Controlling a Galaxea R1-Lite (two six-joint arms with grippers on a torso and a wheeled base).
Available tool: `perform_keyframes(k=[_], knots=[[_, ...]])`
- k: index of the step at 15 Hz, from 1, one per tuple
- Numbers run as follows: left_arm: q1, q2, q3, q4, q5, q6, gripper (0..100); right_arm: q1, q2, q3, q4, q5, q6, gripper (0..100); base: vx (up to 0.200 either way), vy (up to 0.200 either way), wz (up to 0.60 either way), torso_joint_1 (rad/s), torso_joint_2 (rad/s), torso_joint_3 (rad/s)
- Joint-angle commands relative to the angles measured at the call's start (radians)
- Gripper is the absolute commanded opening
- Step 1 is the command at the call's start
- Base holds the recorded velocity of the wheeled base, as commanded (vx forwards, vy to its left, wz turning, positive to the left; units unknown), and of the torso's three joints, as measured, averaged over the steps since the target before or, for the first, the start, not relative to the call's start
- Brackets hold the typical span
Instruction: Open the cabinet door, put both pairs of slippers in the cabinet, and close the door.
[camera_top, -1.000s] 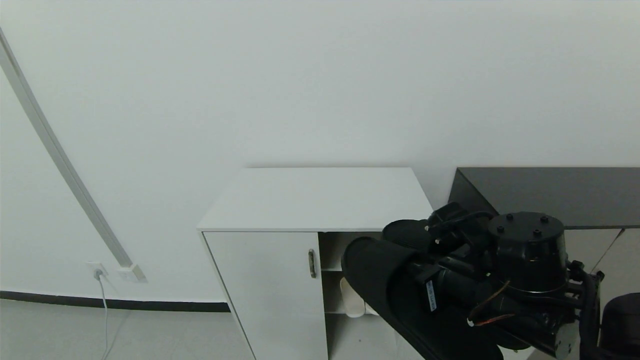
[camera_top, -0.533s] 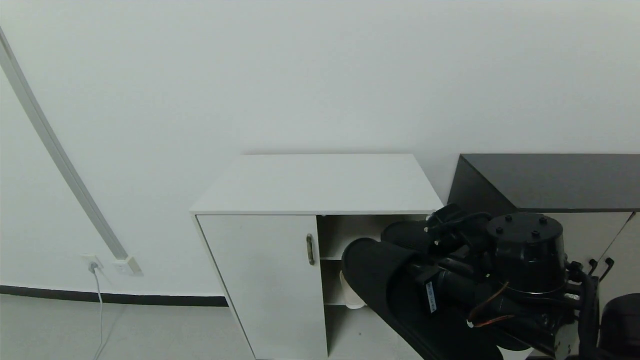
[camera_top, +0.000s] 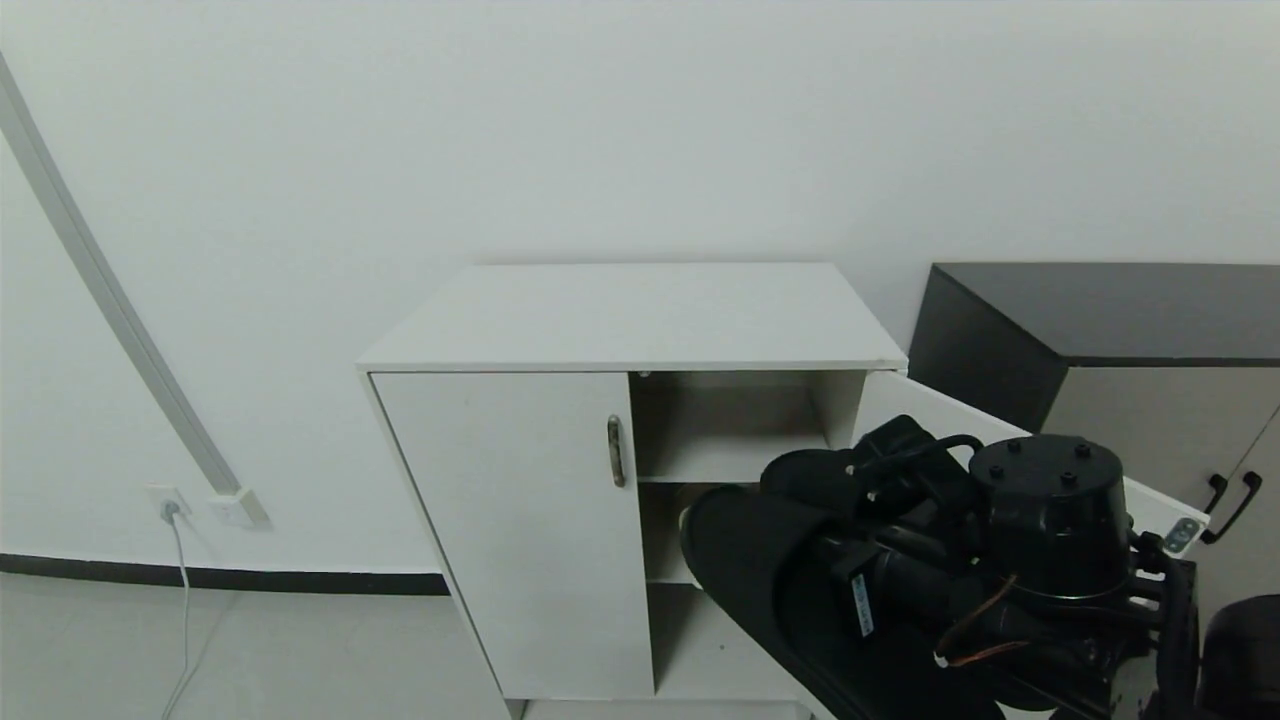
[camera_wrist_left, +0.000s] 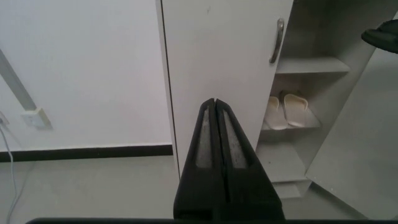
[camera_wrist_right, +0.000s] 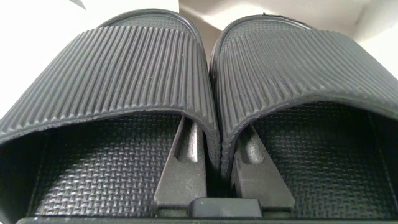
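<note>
Black ribbed pair of slippers (camera_wrist_right: 205, 93): held side by side, inner walls pressed together between the fingers (camera_wrist_right: 183, 171) of the right pincer (camera_wrist_right: 214, 158), which was clamped on both. Hung in the air, off the floor, in front of the cabinet's open right half, soles facing the left in the head view.

White cabinet (camera_top: 630, 310): stood against the pale wall. Left door (camera_top: 500, 520) was shut, with a metal handle (camera_top: 614, 451) at its inner edge. Right door (camera_top: 920, 405) was swung wide open towards the robot's right, behind the right arm. Showed two shelves inside; upper shelf (camera_top: 720, 465) bare as far as visible.

Cream pair of slippers (camera_wrist_left: 289, 111): lay together on the lower shelf inside the open half, toes outward, as seen from the left wrist.

Left pincer (camera_wrist_left: 215, 106): fingers pressed together, nothing between them; hung low in front of the shut left door, apart from it.

Dark cabinet (camera_top: 1100, 310): stood just beside the white one, on the right, with black handles (camera_top: 1225, 500) on its grey front.

Wall socket (camera_top: 165, 500): sat low on the wall at the left, cable hanging to the floor, below a slanting grey conduit (camera_top: 100, 290).
</note>
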Motion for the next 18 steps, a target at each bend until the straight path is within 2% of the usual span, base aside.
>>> perform_keyframes(k=[1,11,18], knots=[[-0.001,0.001,0.000,0.000,0.000,-0.001,0,0.003,0.000,0.000,-0.001,0.000,0.000,0,0.000,0.000,0.00,-0.188,0.52,0.320],[0.001,0.001,-0.001,0.000,0.000,-0.001,0,0.017,0.005,0.010,-0.001,-0.003,0.000,0,0.000,0.000,0.00,-0.156,0.48,0.329],[-0.001,0.001,0.000,0.000,0.000,-0.001,0,0.023,0.017,0.013,-0.002,0.000,0.000,0,0.000,0.000,0.00,-0.063,0.44,0.372]])
